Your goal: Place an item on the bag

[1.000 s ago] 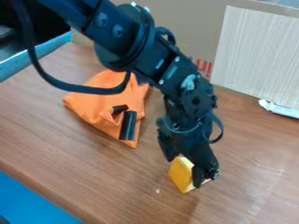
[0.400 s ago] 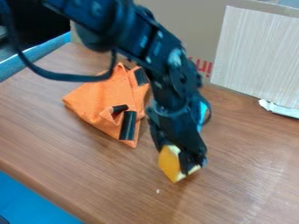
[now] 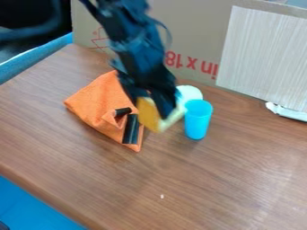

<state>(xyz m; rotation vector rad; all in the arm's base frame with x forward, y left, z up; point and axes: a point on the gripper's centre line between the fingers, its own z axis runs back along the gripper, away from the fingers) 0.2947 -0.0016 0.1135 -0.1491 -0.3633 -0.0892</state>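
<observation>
1 blue cup (image 3: 198, 119) and 1 white rounded thing (image 3: 190, 92) on a wood-grain table (image 3: 228, 179)
The cup stands upright, the white thing just behind it. Cardboard (image 3: 201, 31) with red print rises at the back; 1 pale, finely striped panel (image 3: 264, 56) stands at right, a whitish strip (image 3: 287, 112) near its foot. 1 pale speck (image 3: 162, 196) lies toward the front.

Orange bag (image 3: 99, 101) is showing matt, slightly rough cloth w/ smooth-looking blk strips (image 3: 130, 129). Blue cup (image 3: 198, 117) is looking like smooth plastic. Bench (image 3: 210, 179) is showing wood grain, smooth w/ a soft sheen near right. Far box (image 3: 198, 31) is looking like matt cardboard; pale panel (image 3: 264, 54), far right, is showing fine ribbing. Yellow block (image 3: 148, 114) is looking matt, mat'l unclear.
</observation>
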